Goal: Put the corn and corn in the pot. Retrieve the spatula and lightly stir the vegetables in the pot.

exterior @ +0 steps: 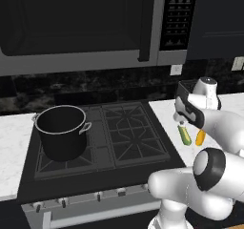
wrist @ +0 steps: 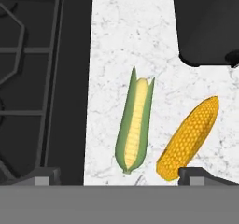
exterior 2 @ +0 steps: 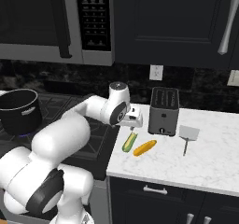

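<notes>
Left base view: a black stove [exterior: 102,137] sits between 2 stretches of white marble worktop [exterior: 167,113], under a microwave [exterior: 86,23]. The black pot [exterior: 62,130] stands upright on the stove's left burner. The white arm reaches right over the worktop, its hand above 2 cobs: the husked corn [exterior: 184,134] and, beside it, the bare corn [exterior: 200,137].

Right base view: the gripper [exterior 2: 132,129] points down just above the husked corn [exterior 2: 130,142]; the bare corn [exterior 2: 144,147] lies near it to the right. A dark toaster [exterior 2: 164,111] stands behind, and the spatula [exterior 2: 188,136] lies flat further right. The pot [exterior 2: 19,110] is well apart at the left.

Hand view: the jaws stand wide apart, holding nothing. The husked corn [wrist: 135,122], green-leaved with pale yellow kernels, lies between the fingertips; the bare corn [wrist: 189,136], orange-yellow, lies tilted by the right fingertip [wrist: 198,175].
</notes>
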Available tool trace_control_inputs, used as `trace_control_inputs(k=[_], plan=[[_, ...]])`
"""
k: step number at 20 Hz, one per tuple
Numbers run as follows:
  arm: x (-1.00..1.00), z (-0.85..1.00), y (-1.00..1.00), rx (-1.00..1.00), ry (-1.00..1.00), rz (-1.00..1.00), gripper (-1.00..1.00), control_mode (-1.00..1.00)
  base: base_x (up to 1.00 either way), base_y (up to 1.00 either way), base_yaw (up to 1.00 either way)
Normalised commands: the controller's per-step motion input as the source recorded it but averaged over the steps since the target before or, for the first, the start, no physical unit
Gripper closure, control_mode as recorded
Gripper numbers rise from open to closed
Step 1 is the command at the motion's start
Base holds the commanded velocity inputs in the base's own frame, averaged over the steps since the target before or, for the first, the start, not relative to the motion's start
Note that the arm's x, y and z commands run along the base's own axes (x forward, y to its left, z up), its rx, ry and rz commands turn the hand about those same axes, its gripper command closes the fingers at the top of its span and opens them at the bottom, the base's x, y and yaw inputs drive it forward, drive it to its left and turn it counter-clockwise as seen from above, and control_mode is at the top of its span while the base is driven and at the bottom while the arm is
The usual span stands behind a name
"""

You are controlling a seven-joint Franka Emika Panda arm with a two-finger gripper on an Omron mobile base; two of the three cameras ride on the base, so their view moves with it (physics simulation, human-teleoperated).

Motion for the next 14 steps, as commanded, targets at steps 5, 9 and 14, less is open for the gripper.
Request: trace_control_inputs(k=[5, 9, 14], plan=[[0.11, -0.46, -0.16, 0.0, 0.0, 0.0, -1.0, -1.0, 0.0, 0.0, 0.0], [0.08, -0.4, -0.17, 0.0, 0.0, 0.0, -1.0, -1.0, 0.0, 0.0, 0.0], [0.11, -0.33, -0.09, 0.0, 0.0, 0.0, -1.0, -1.0, 0.0, 0.0, 0.0]])
